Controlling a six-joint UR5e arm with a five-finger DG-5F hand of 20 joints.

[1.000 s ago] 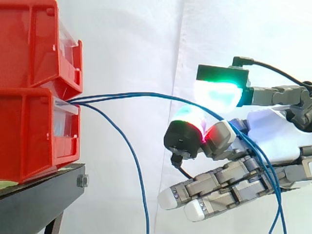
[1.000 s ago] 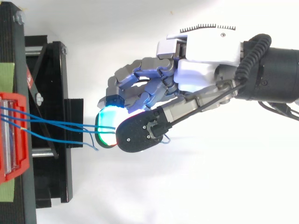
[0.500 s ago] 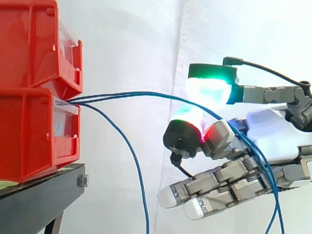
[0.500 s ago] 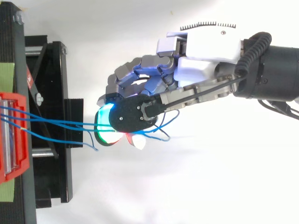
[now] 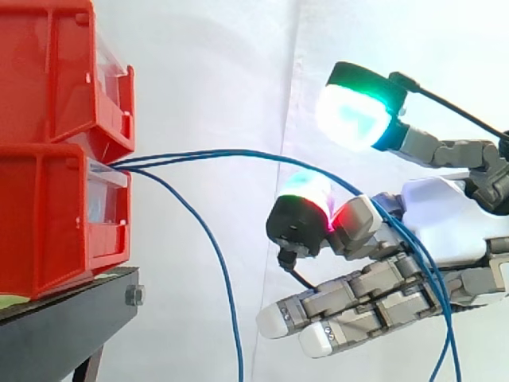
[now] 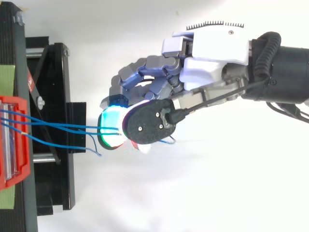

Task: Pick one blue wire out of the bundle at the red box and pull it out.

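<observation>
Three thin blue wires (image 5: 238, 154) come out of the lower red box (image 5: 48, 223) at the left. Two of them run right in a shallow arc, pass between the raised thumb pad (image 5: 354, 118) and a curled fingertip (image 5: 306, 195), then drop across the palm. The third wire (image 5: 223, 286) hangs down by itself, clear of the hand. My hand (image 5: 453, 223) reaches in from the right with its lower fingers stretched toward the box. The thumb stands well above the wires, apart from them. From above, the wires (image 6: 58, 126) lead straight to the glowing pads of the hand (image 6: 212, 63).
A second red bin (image 5: 48, 72) is stacked on the lower one, both on a black stand (image 5: 56, 326). From above, the stand's frame (image 6: 53, 96) lies between the box (image 6: 12, 140) and my fingertips. A white curtain hangs behind.
The thumb moved left toward the box, then lifted up and to the right, widening the gap over the wires. The other fingers and the wires have barely moved.
</observation>
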